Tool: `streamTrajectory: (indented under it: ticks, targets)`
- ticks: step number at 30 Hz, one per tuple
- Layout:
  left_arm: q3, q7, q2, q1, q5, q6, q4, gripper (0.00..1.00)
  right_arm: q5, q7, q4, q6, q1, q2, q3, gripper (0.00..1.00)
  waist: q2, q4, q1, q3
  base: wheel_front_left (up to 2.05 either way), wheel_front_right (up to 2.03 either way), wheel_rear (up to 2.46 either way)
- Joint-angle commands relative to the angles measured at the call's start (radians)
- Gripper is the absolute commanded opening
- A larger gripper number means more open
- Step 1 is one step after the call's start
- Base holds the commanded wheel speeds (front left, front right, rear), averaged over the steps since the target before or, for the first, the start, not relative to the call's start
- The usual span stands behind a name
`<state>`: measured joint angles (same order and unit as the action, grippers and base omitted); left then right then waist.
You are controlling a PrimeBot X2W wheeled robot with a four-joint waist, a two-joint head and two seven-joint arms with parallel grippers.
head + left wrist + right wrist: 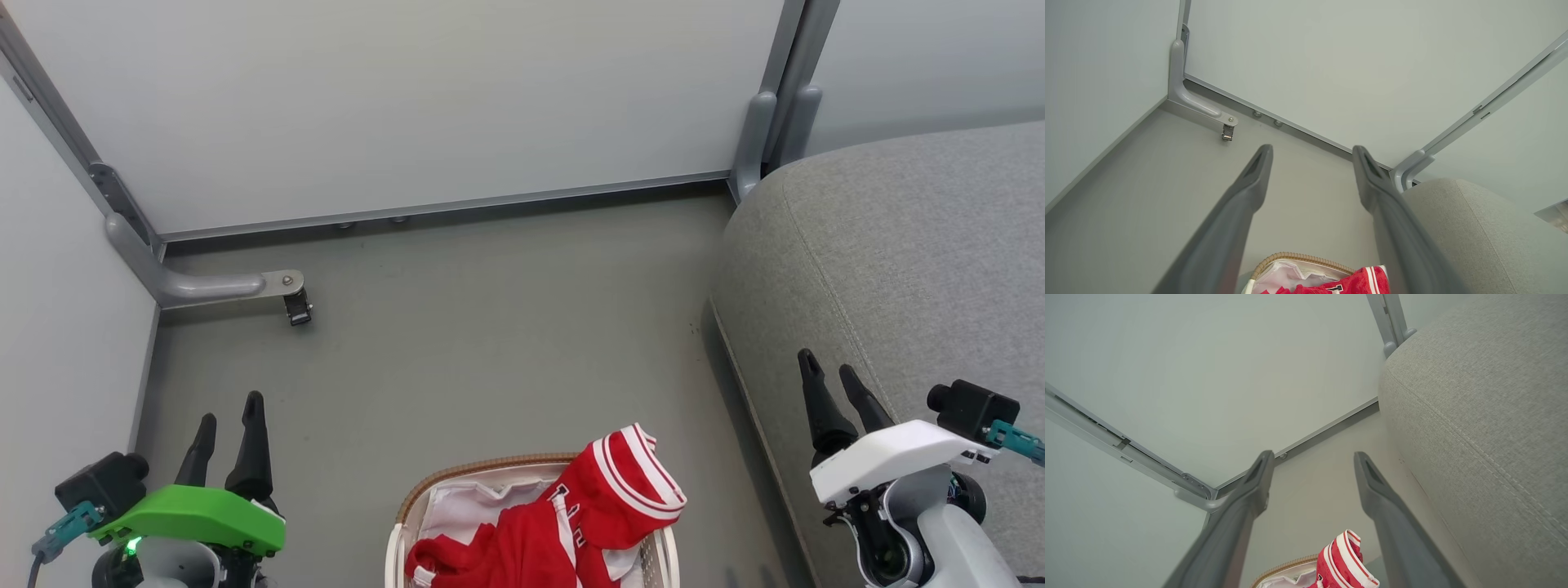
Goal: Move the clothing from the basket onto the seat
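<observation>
Closest to the robot, right at the bottom of the head view, sits the basket [482, 469] with the clothing [563, 523] piled in it. It's a red heap whose long axis runs from the near left up to the far right, and a white-striped hem flops over the rim on the seat's side.

The left gripper [231, 408] and right gripper [828, 363] flank it, both spread wide and holding nothing, fingers pointing away from the robot. The pile is inboard of both and back toward the robot's body, so either arm has to swing in and reach down.

I'd say it's about even on distance, but the striped end leans toward the right arm (which already hangs over the edge of the seat [914, 261]). Farther out there's bare floor [490, 327], then the wall panels [408, 106].
</observation>
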<state>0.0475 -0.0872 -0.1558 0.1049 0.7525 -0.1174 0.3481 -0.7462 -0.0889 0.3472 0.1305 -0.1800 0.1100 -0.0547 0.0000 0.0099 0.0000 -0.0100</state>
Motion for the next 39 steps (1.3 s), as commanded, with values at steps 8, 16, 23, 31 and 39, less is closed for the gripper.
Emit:
streamTrajectory:
  ticks: [8, 16, 23, 31, 39]
  targets:
    - [0.016, -0.031, -0.029, 0.028, -0.121, 0.012, 0.003, 1.0, 0.13, -0.032, 0.01, 0.0, -0.029, 0.009, -0.016, 1.0, 0.0, -0.001, 0.0, -0.001, 0.0, 0.0, 0.0]
    - [0.025, -0.053, -0.04, 0.024, -0.207, 0.012, 0.017, 1.0, 0.236, -0.055, 0.037, 0.0, -0.036, 0.009, -0.02, 1.0, 0.0, 0.0, 0.0, -0.003, 0.0, 0.0, 0.0]
    - [0.011, -0.071, -0.04, 0.019, -0.265, 0.008, 0.021, 1.0, 0.315, -0.072, 0.046, 0.0, -0.04, 0.006, -0.031, 1.0, 0.0, -0.001, 0.0, -0.004, 0.0, 0.0, 0.0]
    - [0.007, -0.091, -0.045, 0.023, -0.347, 0.001, 0.028, 1.0, 0.396, -0.092, 0.059, 0.0, -0.044, 0.005, -0.039, 1.0, 0.0, -0.001, 0.0, -0.006, 0.0, 0.0, 0.0]
    - [0.001, -0.11, -0.046, 0.029, -0.428, -0.003, 0.035, 1.0, 0.472, -0.109, 0.07, 0.0, -0.048, 0.006, -0.045, 1.0, 0.0, -0.002, 0.0, -0.008, 0.0, 0.0, 0.0]
